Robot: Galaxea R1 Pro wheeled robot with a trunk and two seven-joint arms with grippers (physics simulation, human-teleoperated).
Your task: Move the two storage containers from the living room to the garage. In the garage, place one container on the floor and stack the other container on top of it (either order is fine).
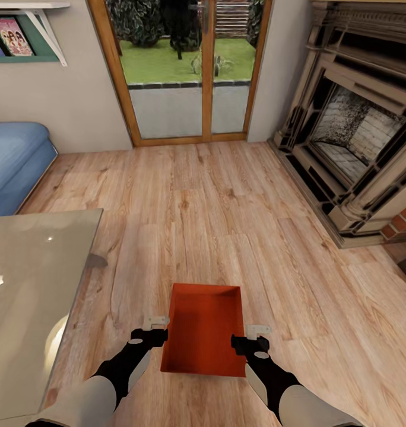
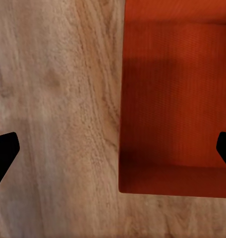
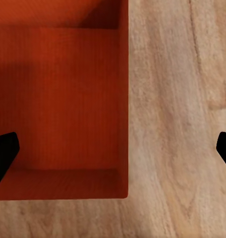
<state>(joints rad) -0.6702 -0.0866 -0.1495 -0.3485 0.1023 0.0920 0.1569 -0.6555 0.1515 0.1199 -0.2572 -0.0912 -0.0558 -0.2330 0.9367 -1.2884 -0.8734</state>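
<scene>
Storage container [image 1: 203, 329] lies on the wood-plank floor [image 1: 227, 213] between the left tool [image 1: 156, 323] and right tool [image 1: 258, 332], each spread wide astride a side wall. Bare planks run ahead; glass tabletop [image 1: 31, 296] flanks the left tool, fireplace [image 1: 357, 130] beyond the right.

Count from my side: one orange-red storage container [image 1: 203, 329], sitting between my two grippers, left gripper [image 1: 155, 323] and right gripper [image 1: 257, 332]. Each wrist view has two dark fingertips [image 2: 4, 151], four total, with the bin wall between each pair. Ahead of my fingers: one glass door pair [image 1: 188, 71], one fireplace [image 1: 357, 124], one blue sofa [image 1: 13, 160]. One glass table [image 1: 31, 284] off my left gripper.
</scene>
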